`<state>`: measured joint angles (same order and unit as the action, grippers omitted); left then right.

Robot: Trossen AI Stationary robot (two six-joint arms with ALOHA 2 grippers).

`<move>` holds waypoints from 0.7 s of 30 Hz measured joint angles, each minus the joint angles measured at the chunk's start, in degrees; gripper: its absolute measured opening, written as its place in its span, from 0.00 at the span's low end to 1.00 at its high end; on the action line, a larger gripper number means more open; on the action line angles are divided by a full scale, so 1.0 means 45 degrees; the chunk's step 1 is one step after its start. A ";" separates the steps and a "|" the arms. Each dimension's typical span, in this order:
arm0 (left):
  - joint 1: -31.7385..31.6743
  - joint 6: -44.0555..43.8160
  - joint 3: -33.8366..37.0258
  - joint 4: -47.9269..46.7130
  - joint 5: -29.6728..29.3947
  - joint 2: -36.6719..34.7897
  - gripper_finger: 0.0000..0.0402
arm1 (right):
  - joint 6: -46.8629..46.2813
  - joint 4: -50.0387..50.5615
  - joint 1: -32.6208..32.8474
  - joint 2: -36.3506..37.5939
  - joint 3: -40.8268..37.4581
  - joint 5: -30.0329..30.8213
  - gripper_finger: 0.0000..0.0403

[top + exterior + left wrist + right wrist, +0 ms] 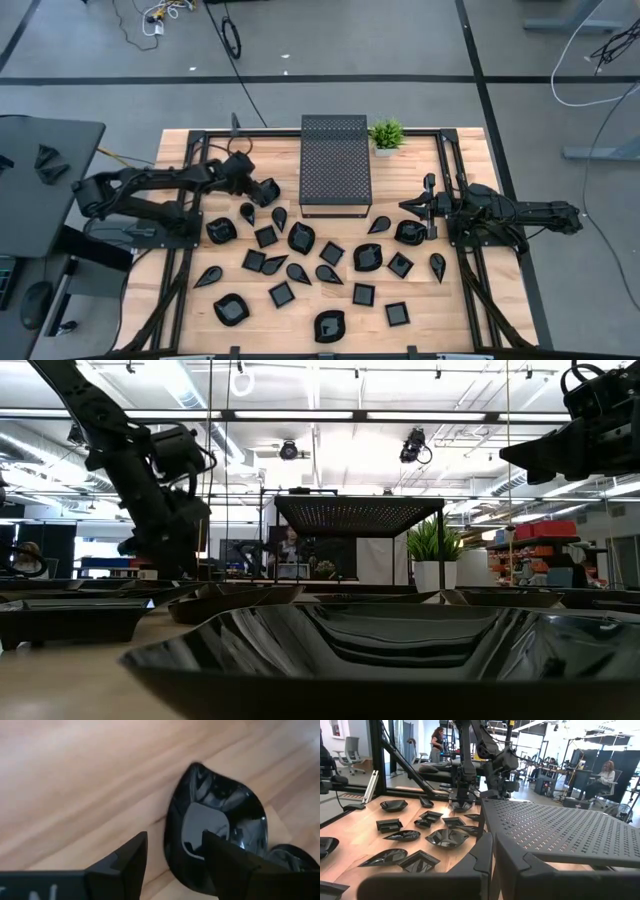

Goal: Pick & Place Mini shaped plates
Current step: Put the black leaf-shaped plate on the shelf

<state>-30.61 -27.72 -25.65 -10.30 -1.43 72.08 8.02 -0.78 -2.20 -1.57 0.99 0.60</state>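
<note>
The left gripper [262, 190] is down low on the pale wooden table [420, 320], just left of the large black perforated metal box [335, 163]. Its fingers [127, 857] stand apart, straddling the rim of a glossy black rounded mini plate [215, 830] that lies flat on the wood; one finger is outside the rim, the other over the bowl, and neither is pinching it. Nothing is held here.

Across the table, the right gripper [413, 206] hovers right of the box, its two dark fingers [485, 852] pressed together with nothing between them. It sits just above a rounded black dish [409, 233].

The rest of the small glossy black plates [300, 238], in square, leaf and rounded shapes, are scattered across the middle and near part of the table between the two arms, nearly all lying separately on the wood. A small green potted plant [386, 135] stands touching the box's far right corner.
</note>
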 joint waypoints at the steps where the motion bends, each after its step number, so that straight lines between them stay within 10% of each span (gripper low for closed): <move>1: 0.0004 -0.0040 0.0000 0.0042 0.0052 0.0156 0.46 | 0.0000 0.0000 -0.0001 0.0000 0.0004 0.0000 0.06; 21: 0.0019 0.0354 0.0000 0.0434 0.0075 0.0735 0.08 | 0.0001 0.0000 0.0000 -0.0001 0.0005 0.0000 0.06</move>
<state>-30.52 -26.13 -25.65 -8.35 -1.09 75.39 8.02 -0.78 -2.20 -1.58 1.02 0.60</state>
